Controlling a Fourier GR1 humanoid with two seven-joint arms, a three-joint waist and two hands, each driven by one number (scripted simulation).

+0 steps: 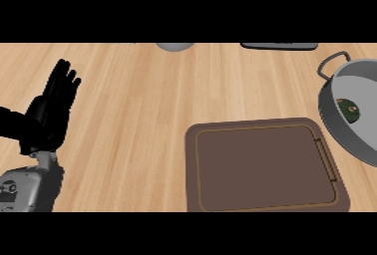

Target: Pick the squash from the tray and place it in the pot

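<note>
**Squash in pot — placing step looking done**

Small dark-green squash (348,109) is lying inside the grey metal pot (362,79), beside the brown rectangular tray (258,169). Black left hand (50,112) is resting at left, fingers straight and apart. Right hand is not showing — nothing further seeming needed.

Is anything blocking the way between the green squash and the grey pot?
Nothing visible does: the squash already lies inside the pot, not on the tray. The left hand rests open at the view's left, far from both.
</note>
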